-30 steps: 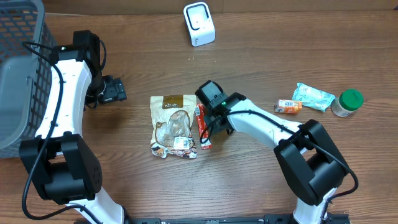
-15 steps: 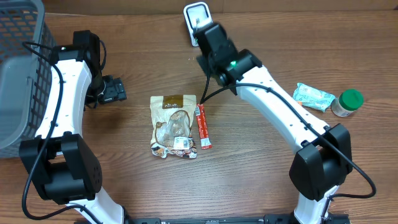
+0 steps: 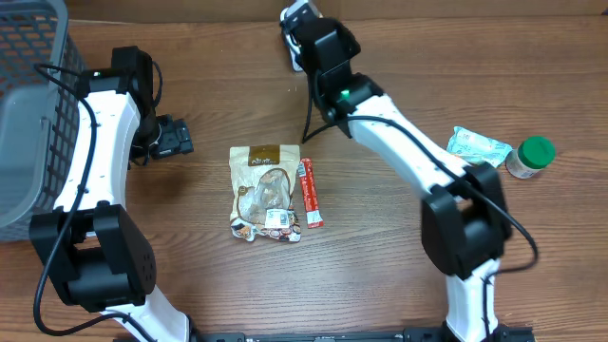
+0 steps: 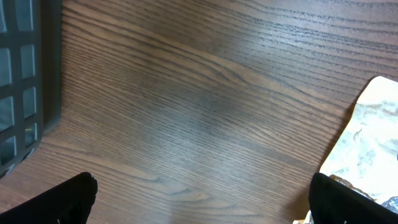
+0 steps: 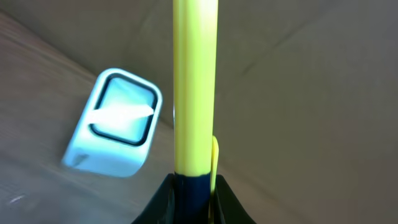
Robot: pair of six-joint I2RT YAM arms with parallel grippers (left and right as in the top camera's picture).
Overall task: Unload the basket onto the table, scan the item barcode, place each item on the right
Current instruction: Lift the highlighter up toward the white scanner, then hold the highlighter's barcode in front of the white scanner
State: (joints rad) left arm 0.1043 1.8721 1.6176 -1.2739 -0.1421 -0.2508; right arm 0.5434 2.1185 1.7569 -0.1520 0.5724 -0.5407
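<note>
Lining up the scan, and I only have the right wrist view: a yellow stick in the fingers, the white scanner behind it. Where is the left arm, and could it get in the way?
Observer: Unlikely. The left gripper hangs open and empty near the grey basket, well across the table from the scanner.
Operator: What else is lying out to scan after this yellow stick?
Observer: Mid-table, a brown pouch with a red stick packet along its side.
Operator: Anything by my elbow?
Observer: A teal packet and a green-lidded jar, side by side just outboard of it.
</note>
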